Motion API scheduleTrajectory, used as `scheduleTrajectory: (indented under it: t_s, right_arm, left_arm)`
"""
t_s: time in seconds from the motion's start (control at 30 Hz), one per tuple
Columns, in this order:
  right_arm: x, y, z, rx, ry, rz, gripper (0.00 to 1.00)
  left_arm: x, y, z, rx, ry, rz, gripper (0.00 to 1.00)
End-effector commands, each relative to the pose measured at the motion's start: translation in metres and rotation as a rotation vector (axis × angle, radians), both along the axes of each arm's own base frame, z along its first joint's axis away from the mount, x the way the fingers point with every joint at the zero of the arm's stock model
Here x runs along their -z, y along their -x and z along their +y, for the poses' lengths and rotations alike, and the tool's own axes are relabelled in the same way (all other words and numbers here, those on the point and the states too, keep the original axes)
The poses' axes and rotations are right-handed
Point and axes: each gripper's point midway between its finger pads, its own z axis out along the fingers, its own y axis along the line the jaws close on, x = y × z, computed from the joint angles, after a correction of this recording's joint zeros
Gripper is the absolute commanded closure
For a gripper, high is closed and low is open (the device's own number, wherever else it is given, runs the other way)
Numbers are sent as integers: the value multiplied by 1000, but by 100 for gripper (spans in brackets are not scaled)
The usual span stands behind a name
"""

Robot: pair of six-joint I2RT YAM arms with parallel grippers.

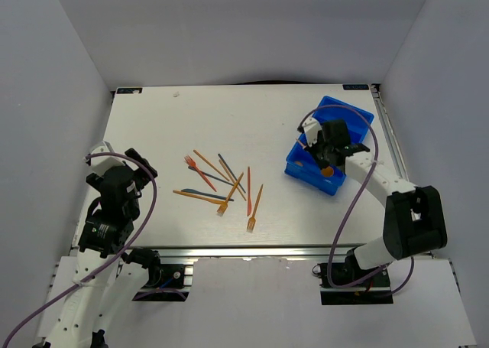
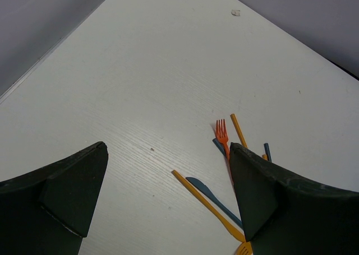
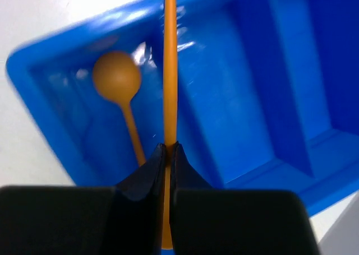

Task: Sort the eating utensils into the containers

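Blue tray [image 3: 253, 87] w/ orange spoon [image 3: 116, 75] — R pincer [image 3: 169, 148] pinching orange stick [image 3: 170, 53], L pincer [image 2: 168, 171] spread

The tray [image 3: 247, 81] below the right gripper [image 3: 169, 149] is smooth, glossy plastic with bright glints on its walls. The stick [image 3: 170, 53] pinched in that gripper looks like smooth plastic with a soft sheen, as does the spoon [image 3: 116, 77] left of it. The gripper's fingers [image 3: 145, 179] are matt black. Ahead of the left gripper [image 2: 168, 154], the table [image 2: 140, 75] is matt white with a fine wood-like grain; the fork [image 2: 222, 133] there is smooth plastic.
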Motion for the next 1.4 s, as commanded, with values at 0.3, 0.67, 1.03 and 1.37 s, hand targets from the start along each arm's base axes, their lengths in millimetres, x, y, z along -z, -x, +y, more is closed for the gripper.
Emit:
scheduleTrajectory:
  t_s: [0.3, 0.67, 1.03, 1.37]
  right_arm:
    - [8, 17, -5, -59, 21, -36, 100]
    - [-48, 10, -7, -22, -18, -182, 57]
    - [-159, 32, 94, 265, -363, -347, 10]
    - [-71, 81, 165, 342, -542, 0, 11]
  left_arm:
    - [4, -2, -4, 20, -2, 14, 2]
    - [5, -3, -3, 17, -5, 23, 2]
    - [7, -4, -1, 0, -10, 34, 2]
    - [7, -2, 2, -20, -11, 32, 2]
